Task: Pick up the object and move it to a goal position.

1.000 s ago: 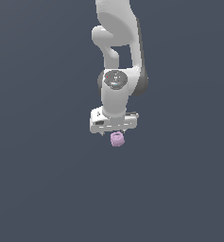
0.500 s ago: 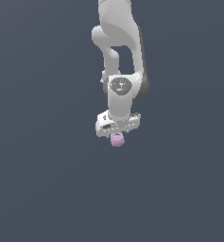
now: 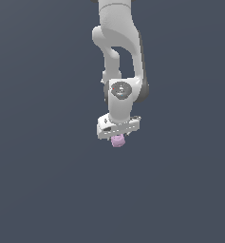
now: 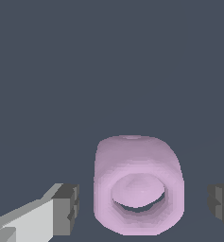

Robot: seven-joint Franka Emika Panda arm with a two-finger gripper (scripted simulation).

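Sitting between the spread fingers, the pale pink object (image 4: pixel 138 191) rests directly under the white tool (image 3: pixel 117 129), rimmed top facing the wrist camera. Both pads (image 4: pixel 68 208) stand clear of its sides, so nothing is gripped. Closing, lifting and carrying to the goal apparently all remain; no goal marker is visible.

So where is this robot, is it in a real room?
Probably not: it looks like a computer-made test world. Everything around is one flat dark grey-blue, with no walls or furniture. Only a smooth white arm, its end effector and a small pink lump show.
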